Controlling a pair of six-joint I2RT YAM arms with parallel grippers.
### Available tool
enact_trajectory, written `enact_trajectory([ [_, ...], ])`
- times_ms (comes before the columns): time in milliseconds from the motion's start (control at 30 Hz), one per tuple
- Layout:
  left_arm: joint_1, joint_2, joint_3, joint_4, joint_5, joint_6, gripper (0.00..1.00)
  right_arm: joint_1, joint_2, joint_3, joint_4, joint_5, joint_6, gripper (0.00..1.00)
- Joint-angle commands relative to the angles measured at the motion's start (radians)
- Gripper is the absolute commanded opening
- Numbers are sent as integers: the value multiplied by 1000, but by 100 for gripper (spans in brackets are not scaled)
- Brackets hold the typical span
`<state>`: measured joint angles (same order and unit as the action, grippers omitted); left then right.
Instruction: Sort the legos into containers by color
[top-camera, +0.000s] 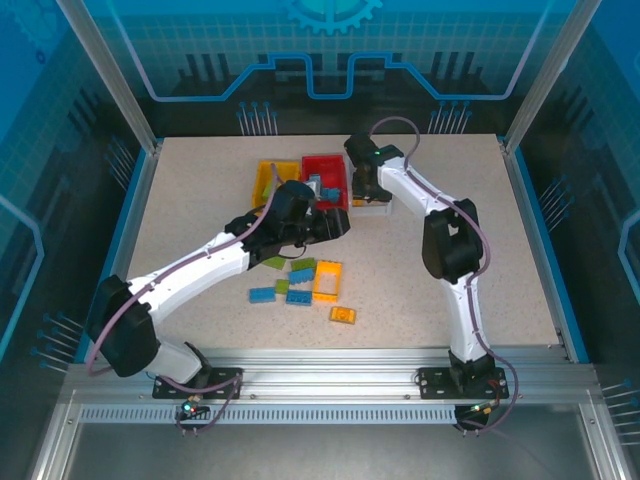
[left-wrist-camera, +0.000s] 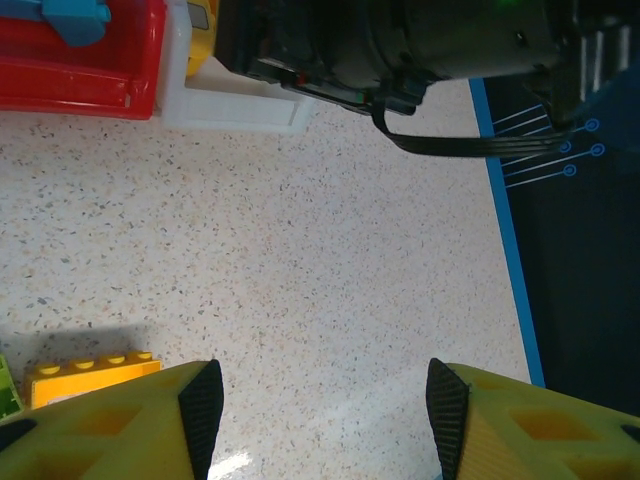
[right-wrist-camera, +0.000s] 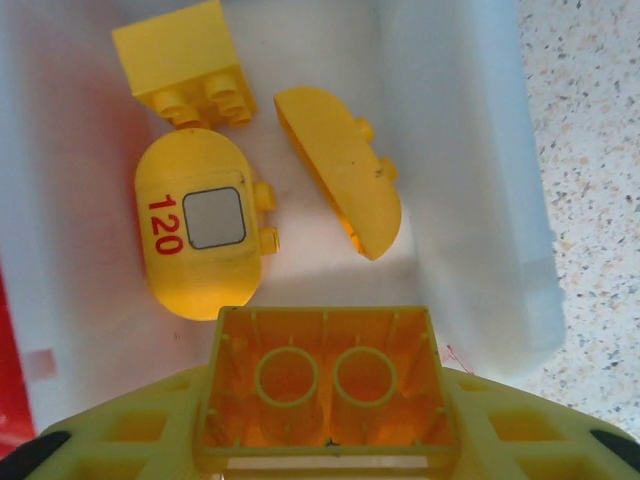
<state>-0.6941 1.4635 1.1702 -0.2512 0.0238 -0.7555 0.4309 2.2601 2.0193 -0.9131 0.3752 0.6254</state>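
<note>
From above, the left gripper (top-camera: 335, 222) hangs just short of the red bin (top-camera: 325, 170), with the loose legos (top-camera: 300, 278) nearer the bottom of the picture. The right gripper (top-camera: 367, 192) is over the white bin (top-camera: 375, 205).

On the left wrist, the jaws stand partly apart with only bare table between them. A yellow brick (left-wrist-camera: 90, 372) lies just beside one finger.

On the right wrist, the jaws clamp an orange-yellow brick (right-wrist-camera: 325, 385), hollow side up. It is directly above the white bin, where three yellow pieces (right-wrist-camera: 205, 230) lie ahead, so it is probably about to join its own colour.

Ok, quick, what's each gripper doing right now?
Left gripper: open, empty.
Right gripper: closed on a yellow brick over the white bin.
</note>
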Motion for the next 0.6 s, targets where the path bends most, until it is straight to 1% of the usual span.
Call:
enact_trajectory([
  [0,-12,12,33,26,-1,28,59,-20,48,82,-82,10,64,49],
  [67,-16,14,30,23,-5,28,60,-24,61,102,-95,6,75,52],
  [133,-19,12,27,20,-8,28,60,-28,61,108,-96,-1,83,58],
  [167,-20,11,25,20,-8,28,60,-29,87,111,-93,-5,82,61],
  [300,-20,8,23,13,-9,27,60,-26,71,112,-89,-9,82,68],
  [333,-20,6,23,16,-10,26,60,-24,71,106,-81,-9,78,68],
  [467,-24,-19,22,19,-35,31,60,-4,-11,86,-58,2,71,65],
  [567,-30,-52,15,11,-78,45,60,11,-69,62,-42,13,75,63],
])
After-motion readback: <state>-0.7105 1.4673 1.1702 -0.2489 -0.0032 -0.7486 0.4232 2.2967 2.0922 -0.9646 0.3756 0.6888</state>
